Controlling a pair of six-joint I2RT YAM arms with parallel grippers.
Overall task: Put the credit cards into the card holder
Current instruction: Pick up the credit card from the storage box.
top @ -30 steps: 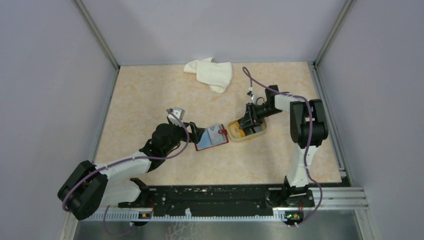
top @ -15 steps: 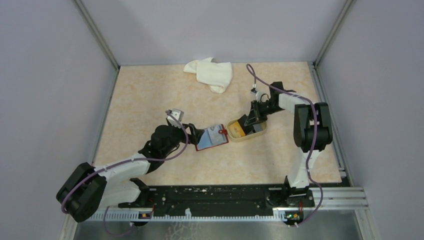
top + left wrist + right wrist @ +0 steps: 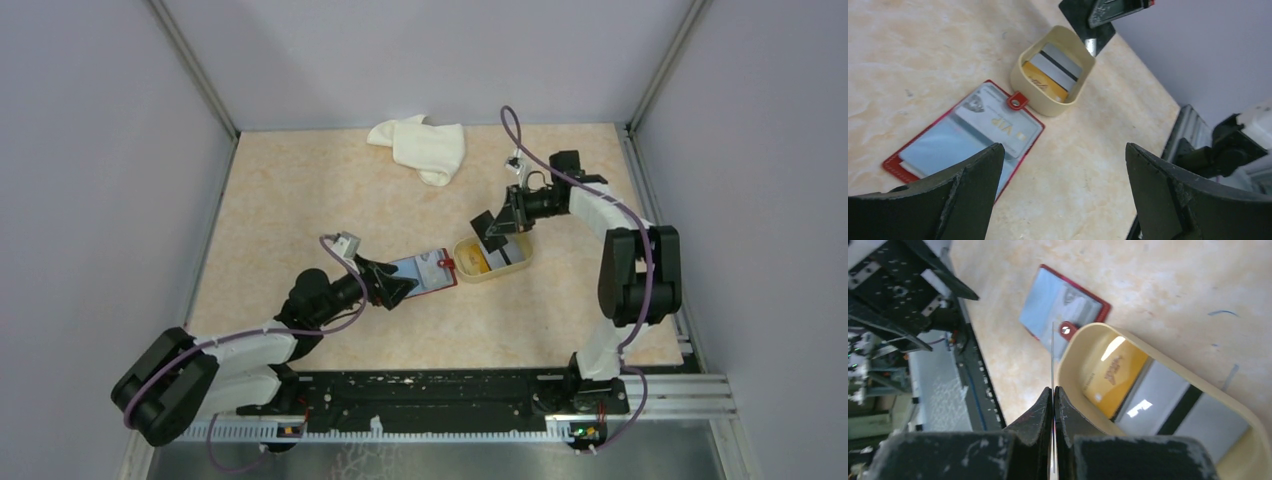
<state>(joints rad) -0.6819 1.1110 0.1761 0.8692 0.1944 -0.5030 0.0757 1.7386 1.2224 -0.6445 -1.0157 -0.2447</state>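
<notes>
The dark red card holder (image 3: 425,272) lies open flat on the table, its snap tab touching the beige tray (image 3: 480,279). A pale card shows behind its clear window (image 3: 993,122). My right gripper (image 3: 503,222) hovers above the tray, shut on a dark credit card (image 3: 484,224). That card appears edge-on (image 3: 1053,355) in the right wrist view, running out from between the shut fingers (image 3: 1053,389). A yellow card (image 3: 1045,85) and a grey striped card (image 3: 1058,62) lie in the tray. My left gripper (image 3: 1063,150) stands open and holds nothing, over the holder's near end.
A white cloth (image 3: 420,148) lies at the back of the table. The black rail (image 3: 440,395) with the arm bases runs along the near edge. Grey walls close in the table on three sides.
My right gripper shut on a card in the tray and lifted it up and back. The left arm drew back by the card holder, staying open.
</notes>
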